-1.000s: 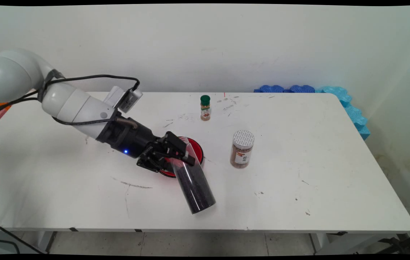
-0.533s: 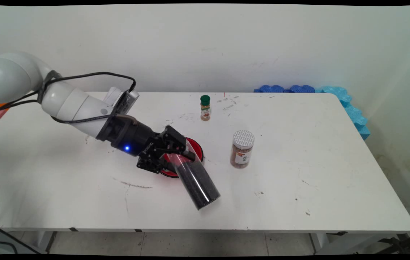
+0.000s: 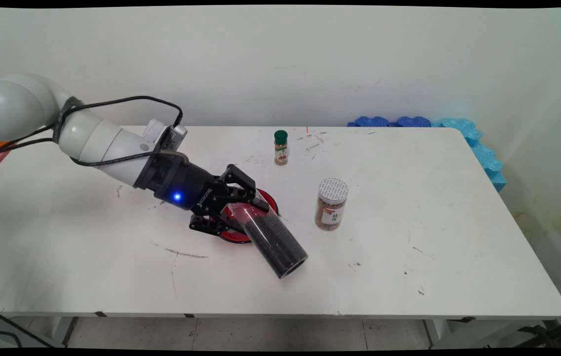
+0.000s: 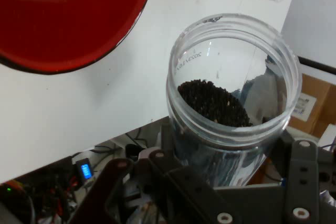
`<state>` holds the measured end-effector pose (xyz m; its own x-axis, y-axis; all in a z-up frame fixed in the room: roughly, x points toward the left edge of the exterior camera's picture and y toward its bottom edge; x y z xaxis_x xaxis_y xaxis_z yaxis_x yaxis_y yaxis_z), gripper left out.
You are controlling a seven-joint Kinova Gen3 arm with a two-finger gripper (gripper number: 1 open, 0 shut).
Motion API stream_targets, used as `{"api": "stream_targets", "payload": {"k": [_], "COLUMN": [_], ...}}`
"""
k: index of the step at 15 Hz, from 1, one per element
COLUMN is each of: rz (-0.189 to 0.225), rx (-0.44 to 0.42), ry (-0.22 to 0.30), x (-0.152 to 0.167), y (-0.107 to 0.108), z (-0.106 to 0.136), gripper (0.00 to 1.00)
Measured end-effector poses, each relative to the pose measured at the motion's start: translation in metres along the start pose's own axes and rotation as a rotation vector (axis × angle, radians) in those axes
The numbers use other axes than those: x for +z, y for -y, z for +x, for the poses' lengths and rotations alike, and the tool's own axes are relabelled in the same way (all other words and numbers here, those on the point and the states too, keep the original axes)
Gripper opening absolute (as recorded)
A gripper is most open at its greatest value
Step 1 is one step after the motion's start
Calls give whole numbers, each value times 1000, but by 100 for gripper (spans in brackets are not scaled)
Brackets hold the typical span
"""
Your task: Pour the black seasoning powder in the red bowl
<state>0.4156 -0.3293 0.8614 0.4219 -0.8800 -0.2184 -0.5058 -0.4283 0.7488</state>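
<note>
Jar point(image 3: 274, 241) of black grains, clear and lidless, sits tilted, mouth over red plate point(image 3: 266, 197), clamped in gripper point(image 3: 247, 210). Silver-lidded jar point(image 3: 331, 203) stands right of plate; green-capped bottle point(image 3: 280, 147) behind it on table point(image 3: 409, 257).

The end effector point(image 3: 248, 207) is rolling, tipping the jar point(image 3: 273, 240) of dark grains further over beside the red dish point(image 3: 270, 200); the jar's closed base is swinging rightward and rising off the tabletop point(image 3: 409, 222).
</note>
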Motion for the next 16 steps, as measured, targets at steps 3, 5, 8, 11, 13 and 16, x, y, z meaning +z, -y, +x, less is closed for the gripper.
{"api": "stream_targets", "payload": {"k": [3,5,8,11,13,16], "rz": [-16,-26,-44,-60,-68,-86], "rx": [-59,-94,-157,-215,-244,-299], "ry": [1,2,4,7,8,8], "x": [0,1,1,2,3,5], "y": [0,-1,-2,-1,1,4], "z": [2,3,6,8,10,13], "gripper": [0,0,0,0,0,0]}}
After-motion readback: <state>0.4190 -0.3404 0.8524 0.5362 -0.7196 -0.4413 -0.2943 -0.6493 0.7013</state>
